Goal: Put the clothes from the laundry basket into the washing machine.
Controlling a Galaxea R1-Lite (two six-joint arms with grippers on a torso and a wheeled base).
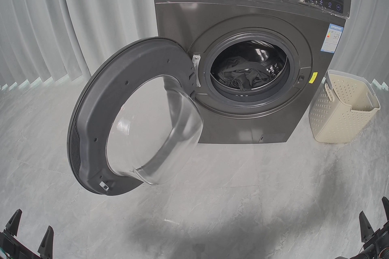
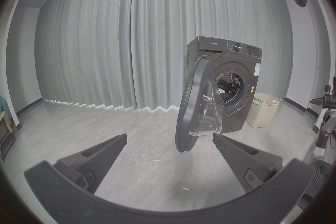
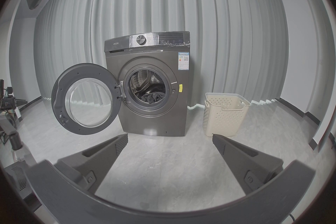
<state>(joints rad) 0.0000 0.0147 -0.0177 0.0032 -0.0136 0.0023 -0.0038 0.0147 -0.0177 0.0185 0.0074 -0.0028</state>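
1. Clothes (image 1: 243,75), dark and crumpled, lie inside the drum of the washing machine (image 1: 182,25), low in the round opening and behind its rim.
2. The door (image 1: 121,69) stands wide open on the hinge at the left side of the opening. It is swung out toward the robot's left, with its glass bowl bulging forward and its lower edge hanging above the floor (image 1: 251,191).
3. The laundry basket (image 1: 344,110), pale and perforated, stands upright on the floor just beside the machine's right front corner, well apart from the door. Its upper inner walls show, but its bottom is hidden behind the near wall.
4. A wide stretch of grey marbled floor lies between the machine's front and the two grippers.
5. The left gripper (image 1: 32,223) sits at the lower left, well apart from the door's edge, with its fingers spread wide.
6. The right gripper (image 1: 373,209) sits at the lower right, well apart from the basket, with its fingers likewise spread.
7. A pale pleated curtain (image 1: 81,9) hangs behind the machine and reaches down to the floor.
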